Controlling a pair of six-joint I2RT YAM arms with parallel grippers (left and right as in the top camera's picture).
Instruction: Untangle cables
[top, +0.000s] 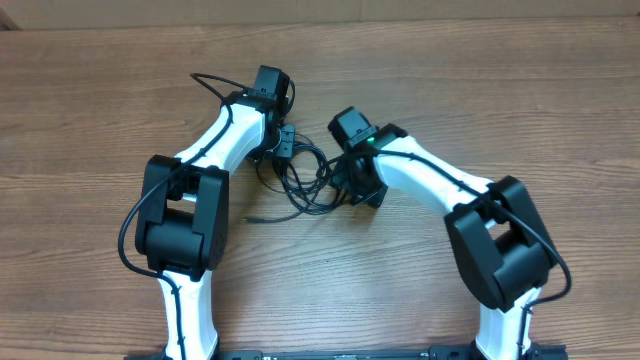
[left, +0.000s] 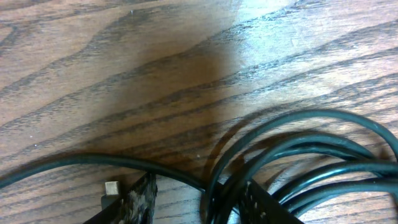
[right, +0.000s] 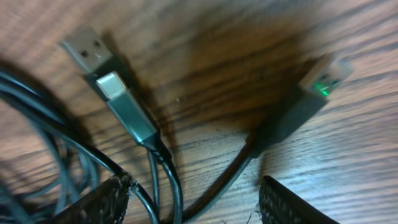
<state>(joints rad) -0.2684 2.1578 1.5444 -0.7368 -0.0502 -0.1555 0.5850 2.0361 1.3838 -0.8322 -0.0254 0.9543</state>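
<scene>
The cables (top: 300, 182) lie as a bunch of thin black loops on the wooden table between my two arms. My left gripper (top: 283, 143) is at the bunch's upper left. In the left wrist view its fingers (left: 142, 200) stand apart, low over the wood. Several black cable loops (left: 298, 146) run between them, close against the right finger, and bare wood shows on the other side. My right gripper (top: 346, 180) is at the bunch's right edge. It is open (right: 196, 205), with four cable strands (right: 171, 186) passing between its fingers, touching neither.
In the right wrist view a USB plug (right: 87, 46) and a silvery plug (right: 115, 84) lie side by side. A third dark plug (right: 317, 84) with a green glint lies to the right. One loose cable end (top: 255, 217) trails left of the bunch.
</scene>
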